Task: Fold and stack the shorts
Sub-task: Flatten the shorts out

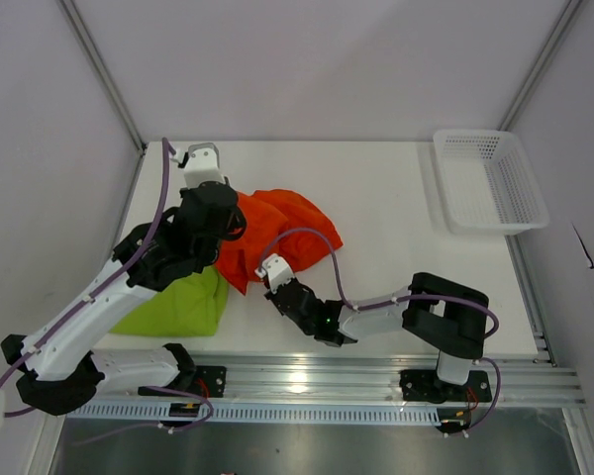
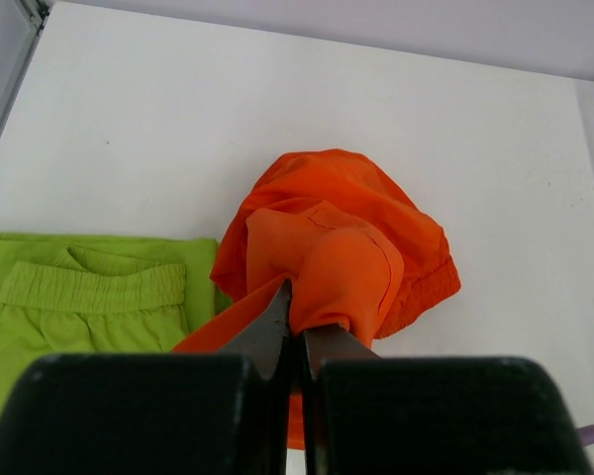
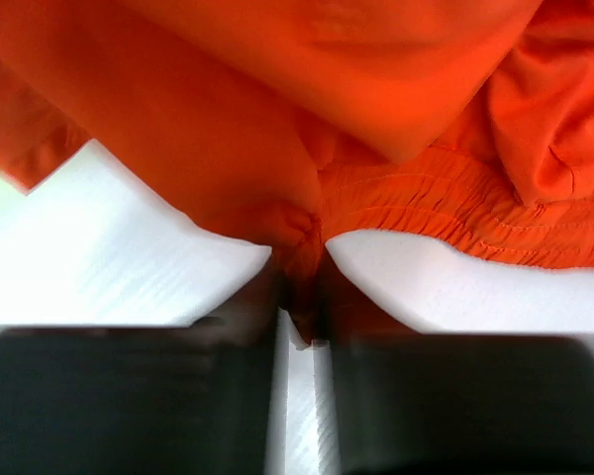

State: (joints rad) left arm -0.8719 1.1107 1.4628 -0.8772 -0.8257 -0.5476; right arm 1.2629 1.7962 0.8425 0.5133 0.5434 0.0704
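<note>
The orange-red shorts (image 1: 282, 228) hang from my raised left gripper over the white table, left of centre. The lime green shorts (image 1: 183, 302) lie folded at the near left, partly under my left arm. My left gripper (image 1: 230, 230) is shut on a fold of the orange-red shorts (image 2: 346, 267), pinched between its dark jaws (image 2: 299, 332). The green shorts' waistband (image 2: 89, 287) shows at the left of the left wrist view. My right gripper (image 1: 274, 269) is closing on the near edge of the orange-red shorts (image 3: 307, 228), cloth between the jaws (image 3: 303, 272).
A white plastic mesh basket (image 1: 488, 180) stands at the far right of the table. Grey walls enclose the left, back and right. A metal rail (image 1: 376, 376) runs along the near edge with both arm bases.
</note>
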